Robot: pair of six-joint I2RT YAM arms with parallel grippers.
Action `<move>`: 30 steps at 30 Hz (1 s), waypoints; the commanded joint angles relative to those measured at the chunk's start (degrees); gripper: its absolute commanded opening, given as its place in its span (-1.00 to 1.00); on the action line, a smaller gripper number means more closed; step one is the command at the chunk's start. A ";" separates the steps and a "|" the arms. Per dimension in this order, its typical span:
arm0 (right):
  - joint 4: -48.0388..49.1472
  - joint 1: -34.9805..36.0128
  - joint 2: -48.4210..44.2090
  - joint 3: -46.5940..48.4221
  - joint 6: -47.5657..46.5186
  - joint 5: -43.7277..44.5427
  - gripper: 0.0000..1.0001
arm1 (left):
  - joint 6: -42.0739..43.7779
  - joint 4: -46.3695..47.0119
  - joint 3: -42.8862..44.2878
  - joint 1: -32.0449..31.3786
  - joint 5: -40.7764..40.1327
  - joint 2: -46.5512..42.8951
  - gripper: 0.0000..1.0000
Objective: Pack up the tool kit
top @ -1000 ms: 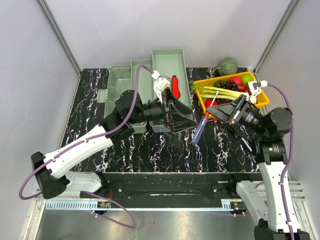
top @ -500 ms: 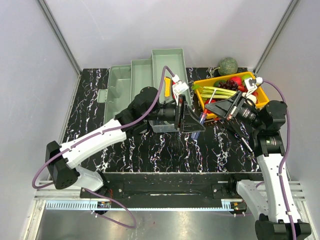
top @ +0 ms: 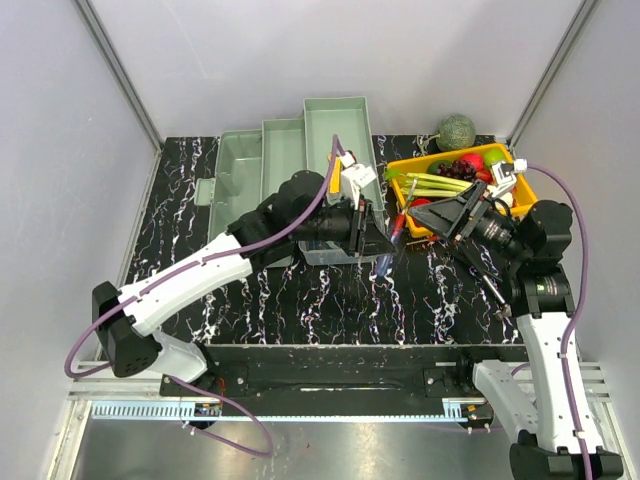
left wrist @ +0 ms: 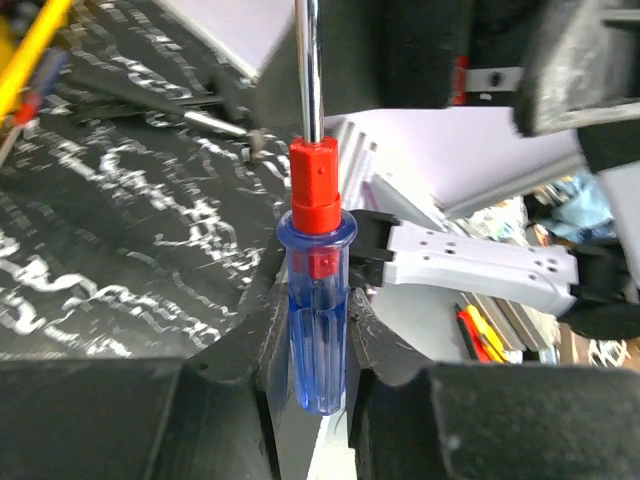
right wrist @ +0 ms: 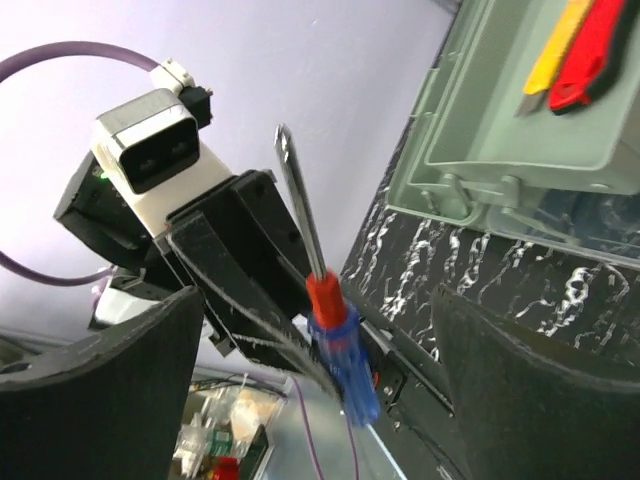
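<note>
The screwdriver (left wrist: 318,300) has a clear blue handle, a red collar and a bare metal shaft. My left gripper (left wrist: 315,335) is shut on the blue handle, shaft pointing away from it. In the top view the left gripper (top: 377,245) holds the screwdriver (top: 385,260) above the table, just right of the pale green toolbox (top: 290,150). My right gripper (right wrist: 315,300) stands open, its fingers wide on either side of the screwdriver (right wrist: 340,350) without touching it. A yellow knife (right wrist: 558,45) and a red knife (right wrist: 600,50) lie in the toolbox tray (right wrist: 480,150).
An orange-yellow tray (top: 430,158) of fruit and vegetables sits behind the right gripper (top: 425,215), with a round green melon (top: 456,130) at the back. A thin dark tool (top: 491,287) lies on the black marbled table near the right arm. Grey walls enclose the table.
The left gripper moved down and its jaws closed on the screwdriver's blue handle. The right gripper, which held the screwdriver, has opened and let it go.
</note>
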 commanded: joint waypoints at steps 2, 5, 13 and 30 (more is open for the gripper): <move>-13.15 -0.14 -2.70 4.67 -8.74 10.11 0.99 | 2.45 -6.00 0.62 5.88 -11.09 -8.20 -1.00; -19.74 -0.14 -3.05 4.94 -9.45 15.12 0.99 | 2.98 -11.09 0.00 12.20 -16.27 -11.54 -1.00; -27.58 -0.14 -3.58 1.08 -10.24 22.52 0.99 | 4.47 -26.47 7.54 27.24 -21.91 -6.65 -1.00; -35.49 -0.14 -4.02 -6.49 -5.85 34.02 0.99 | 8.25 -31.76 18.28 33.67 -25.43 16.74 -0.89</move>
